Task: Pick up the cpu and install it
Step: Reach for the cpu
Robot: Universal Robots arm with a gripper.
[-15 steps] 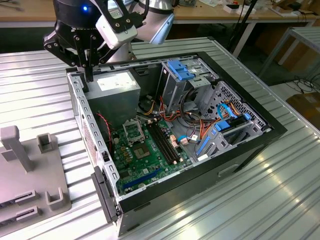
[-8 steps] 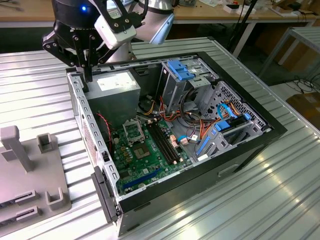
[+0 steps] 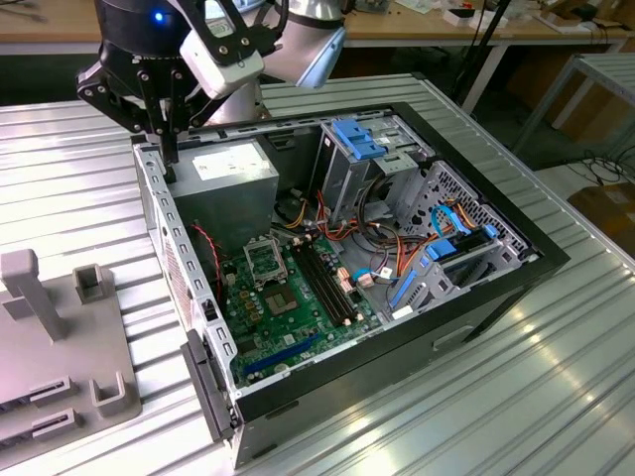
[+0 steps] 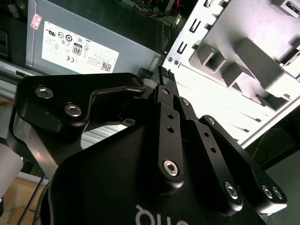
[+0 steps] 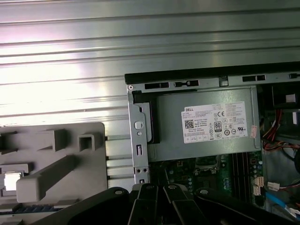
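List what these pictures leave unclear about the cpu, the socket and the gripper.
Pale square in the grey fixture, first wrist view: washed out by glare, so it cannot be confirmed as the cpu.
Socket, exterior view: too small to tell whether a chip already sits in it.
Gripper, second wrist view: its own dark body blocks the tips, so whether they pinch or touch anything is hidden.

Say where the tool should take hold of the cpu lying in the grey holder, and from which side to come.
Grip the cpu by two opposite edges, coming straight down from above. In the first wrist view it lies flat, broad face up, in a recess of the grey holder. It looks thin, so probably only its edges offer a hold.
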